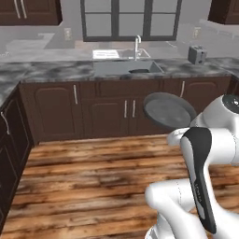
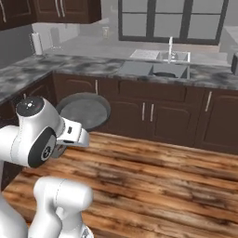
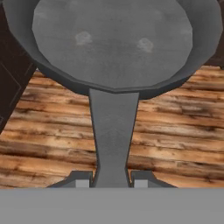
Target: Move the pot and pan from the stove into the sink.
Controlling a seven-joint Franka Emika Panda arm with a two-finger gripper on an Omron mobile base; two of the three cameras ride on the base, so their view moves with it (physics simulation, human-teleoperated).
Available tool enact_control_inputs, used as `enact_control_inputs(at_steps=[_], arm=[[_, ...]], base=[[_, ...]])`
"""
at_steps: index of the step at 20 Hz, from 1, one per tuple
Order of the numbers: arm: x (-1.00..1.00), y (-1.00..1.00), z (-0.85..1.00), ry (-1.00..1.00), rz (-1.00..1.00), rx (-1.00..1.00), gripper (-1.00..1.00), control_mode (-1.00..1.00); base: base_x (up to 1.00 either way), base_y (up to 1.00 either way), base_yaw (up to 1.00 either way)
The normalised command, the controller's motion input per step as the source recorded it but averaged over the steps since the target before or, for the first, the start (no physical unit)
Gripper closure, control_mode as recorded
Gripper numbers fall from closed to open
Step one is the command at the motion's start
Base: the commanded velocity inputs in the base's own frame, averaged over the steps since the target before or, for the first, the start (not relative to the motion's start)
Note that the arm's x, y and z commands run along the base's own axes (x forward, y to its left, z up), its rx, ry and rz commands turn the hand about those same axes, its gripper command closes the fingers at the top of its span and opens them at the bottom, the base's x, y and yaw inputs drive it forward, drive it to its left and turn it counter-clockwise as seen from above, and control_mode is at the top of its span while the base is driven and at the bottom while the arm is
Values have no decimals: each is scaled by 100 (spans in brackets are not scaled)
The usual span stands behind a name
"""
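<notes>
Dark two-finger gripper (image 3: pixel 112 180) at lower centre clamps the shallow light-grey metal pan (image 3: pixel 113 41) by its handle end; you carry rigid, front-heavy weight, so expect droop.

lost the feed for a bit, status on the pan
Gripper shut on the pan handle. Pan carried above wood floor, short of the sink. Path to sink looks open.

Shallow grey pan (image 3: pixel 112 43) held aloft by handle, sink (image 1: pixel 127 68) apparently holding pot (image 1: pixel 138 71)
</notes>
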Motion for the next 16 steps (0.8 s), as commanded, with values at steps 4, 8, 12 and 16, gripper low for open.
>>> enact_control_inputs(at_steps=[4, 8, 12, 16], arm=[[0, 0, 0, 0, 0, 0, 100, 100], [0, 0, 0, 0, 0, 0, 100, 100], [0, 0, 0, 0, 0, 0, 100, 100], [0, 0, 0, 0, 0, 0, 100, 100]], base=[[-8, -38, -26], [0, -1, -1], [25, 0, -1], [56, 1, -4]])
